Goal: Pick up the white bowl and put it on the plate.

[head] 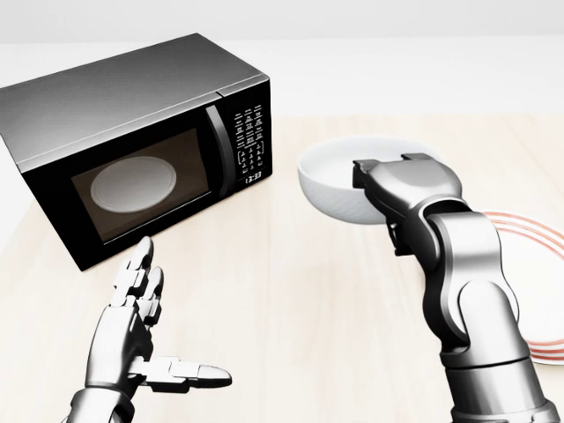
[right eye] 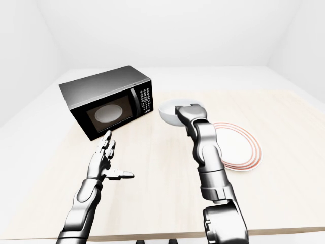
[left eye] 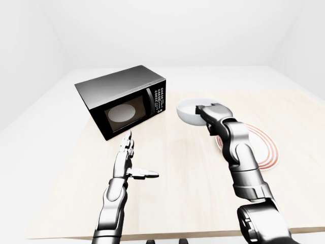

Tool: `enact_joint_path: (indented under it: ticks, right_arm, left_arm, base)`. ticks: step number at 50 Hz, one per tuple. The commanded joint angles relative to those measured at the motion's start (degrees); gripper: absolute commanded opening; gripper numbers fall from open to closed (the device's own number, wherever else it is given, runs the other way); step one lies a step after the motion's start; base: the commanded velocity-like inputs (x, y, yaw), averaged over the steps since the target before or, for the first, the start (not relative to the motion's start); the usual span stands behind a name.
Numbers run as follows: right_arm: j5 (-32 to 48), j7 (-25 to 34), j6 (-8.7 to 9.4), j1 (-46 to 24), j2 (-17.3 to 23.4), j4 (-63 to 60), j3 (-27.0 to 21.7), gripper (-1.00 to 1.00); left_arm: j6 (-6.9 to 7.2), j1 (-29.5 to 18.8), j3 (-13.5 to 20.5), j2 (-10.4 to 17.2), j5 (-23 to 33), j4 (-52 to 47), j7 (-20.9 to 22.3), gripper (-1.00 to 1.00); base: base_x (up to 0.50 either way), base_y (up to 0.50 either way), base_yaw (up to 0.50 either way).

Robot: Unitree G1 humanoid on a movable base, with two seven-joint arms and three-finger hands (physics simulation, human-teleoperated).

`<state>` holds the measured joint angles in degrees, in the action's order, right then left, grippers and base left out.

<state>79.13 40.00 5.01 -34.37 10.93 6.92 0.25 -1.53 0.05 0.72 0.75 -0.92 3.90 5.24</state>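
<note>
right hand (right eye: 186, 113) grips white bowl (right eye: 168, 113) | plate (right eye: 238, 147) to its right | left hand (right eye: 103, 163) open, near microwave (right eye: 105, 105)

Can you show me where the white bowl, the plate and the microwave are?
white bowl (head: 330, 181), head view, on its outer side wall.
plate (right eye: 244, 150), right-eye view, on its bare white middle.
microwave (head: 132, 189), head view, on its door window.

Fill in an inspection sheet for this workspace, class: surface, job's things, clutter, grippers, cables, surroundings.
Surface: light wooden table.
Job's things: white bowl held above the table, left of the plate; plate is red-rimmed and bare.
Clutter: black microwave, door closed.
Grippers: right hand grips the bowl's rim; left hand open, holding nothing.
Cables: nothing seen.
Surroundings: plain white walls.
</note>
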Motion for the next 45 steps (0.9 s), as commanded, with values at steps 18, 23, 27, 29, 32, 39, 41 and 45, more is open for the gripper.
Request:
enact_joint_path:
  ticks: [18,23,27,29,32,39,41,45]
  right_arm:
    - [-0.73,0.00,-0.01,1.08,6.54,-0.29,-4.83,-1.00]
    - [-1.33,0.00,-0.01,1.93,7.19,-0.79,-5.39,-1.00]
    - [-1.80,0.00,-0.01,2.34,7.58,-1.16,-5.79,-1.00]
    - [-2.07,0.00,-0.01,2.90,7.88,-1.53,-6.08,-1.00]
    - [-2.36,0.00,-0.01,3.84,8.28,-2.81,-6.55,-1.00]
    - [-3.61,0.00,-0.01,5.81,9.32,-4.68,-7.90,-1.00]
    - [-3.81,0.00,-0.01,6.78,9.49,-5.82,-8.32,-1.00]
    - [-4.46,0.00,-0.01,6.90,10.19,-6.14,-9.02,-1.00]
  left_arm:
    - [-0.87,-0.39,0.06,0.02,0.09,1.34,-0.10,1.00]
    - [-0.82,-0.43,0.04,0.01,0.11,1.32,-0.15,1.00]
    - [-0.62,-0.32,0.04,0.00,0.08,1.01,-0.17,1.00]
    - [-0.65,-0.34,0.00,0.00,0.11,1.05,-0.16,1.00]
    - [-0.48,-0.33,-0.01,-0.01,0.12,0.89,-0.17,1.00]
    - [-0.34,-0.18,0.00,0.01,0.11,0.59,-0.15,1.00]
    - [-0.22,-0.08,-0.06,-0.02,0.15,0.35,-0.16,1.00]
    - [-1.01,-0.20,0.02,0.00,0.16,1.27,-0.10,1.00]
  base:
    - [0.00,0.00,0.00]
    - [0.00,0.00,0.00]
    - [0.00,0.00,0.00]
    - [0.00,0.00,0.00]
    - [0.00,0.00,0.00]
    - [0.00,0.00,0.00]
    - [0.00,0.00,0.00]
    - [0.00,0.00,0.00]
